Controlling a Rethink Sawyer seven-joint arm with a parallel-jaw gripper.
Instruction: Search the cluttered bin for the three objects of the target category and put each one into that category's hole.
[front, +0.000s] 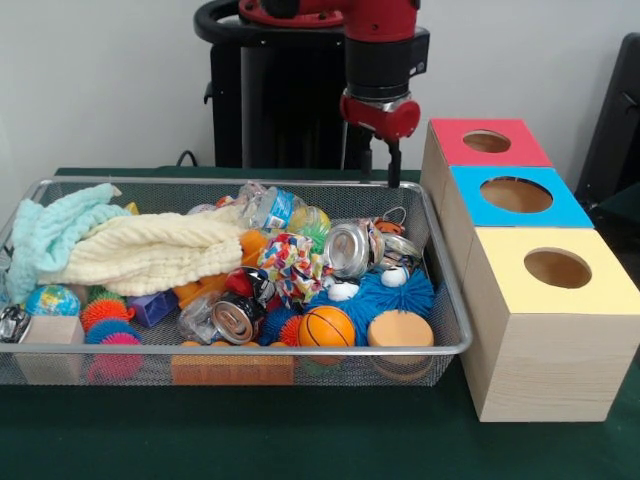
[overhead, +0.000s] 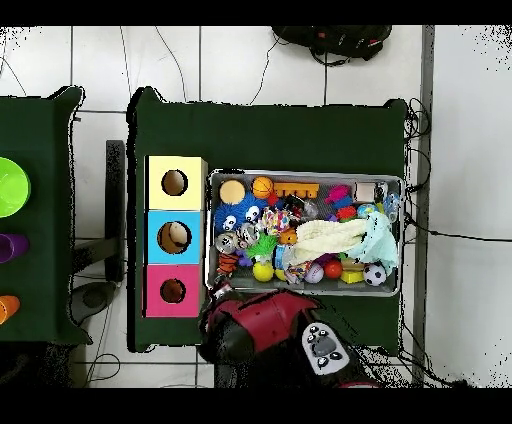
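**Three holes open, end effector poised at the bin's back rim**

Three wooden boxes sit in a row just beside the wire mesh bin (front: 440, 345), red-topped box (front: 487, 142), blue-topped box (front: 517, 195), yellow-topped box (front: 556, 268), near enough for short drops. The black end effector (front: 393, 176) hangs over the bin's far corner by the red box; it is open. Nothing visibly carried. Candidates lie in view: orange basketball (front: 326, 326), crushed silver can (front: 349, 250), cream knitted cloth (front: 150, 252) covering much.
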